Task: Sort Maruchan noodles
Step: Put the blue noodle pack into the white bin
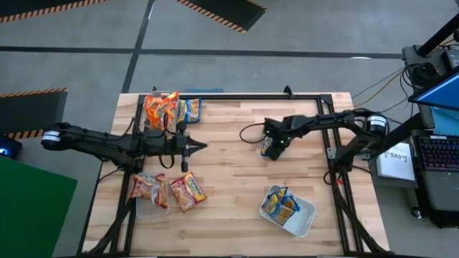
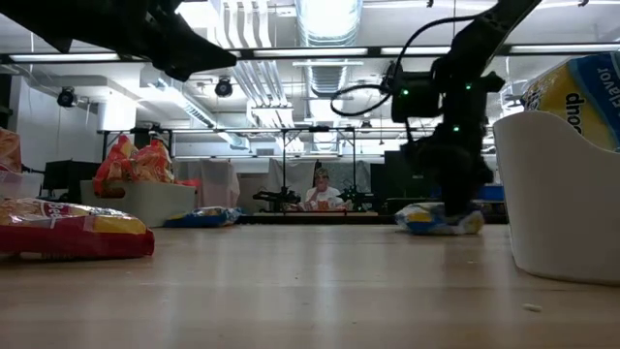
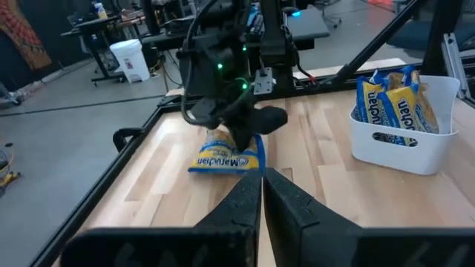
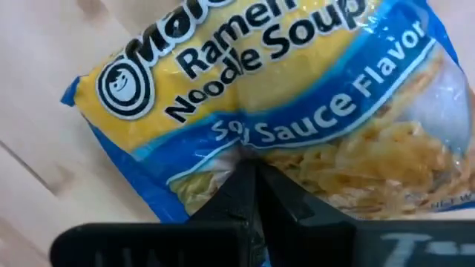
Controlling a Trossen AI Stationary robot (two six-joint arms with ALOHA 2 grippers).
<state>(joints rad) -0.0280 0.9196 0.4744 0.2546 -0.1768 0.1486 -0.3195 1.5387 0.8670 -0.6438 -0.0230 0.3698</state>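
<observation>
A blue Maruchan packet (image 1: 271, 149) lies flat on the table right of centre; it also shows in the low view (image 2: 438, 219) and in the left wrist view (image 3: 226, 157). My right gripper (image 4: 249, 172) stands over its middle, pointing down, and is shut on it. My left gripper (image 1: 191, 148) hovers left of centre, shut and empty, pointing at the blue packet; its fingers (image 3: 261, 185) touch nothing. Orange packets (image 1: 161, 107) stand in the far-left tub. Red packets (image 1: 148, 188) lie in the near-left tub. Blue packets (image 1: 281, 203) fill the near-right tub. My right gripper meets the blue packet at the middle of its printed face (image 4: 245, 144), coming from above and pointing down. The shut fingertips (image 4: 237, 189) seem to pinch a pucker of the film. The packet's underside (image 2: 436, 231) rests on the table.
A loose blue packet (image 1: 191, 109) lies beside the far-left tub, and a red-and-orange packet (image 1: 187, 191) lies beside the near-left tub. The white near-right tub (image 2: 562, 204) stands close to the low camera. A black frame rail (image 1: 251, 96) lines the far edge. A person (image 2: 319, 190) sits far behind.
</observation>
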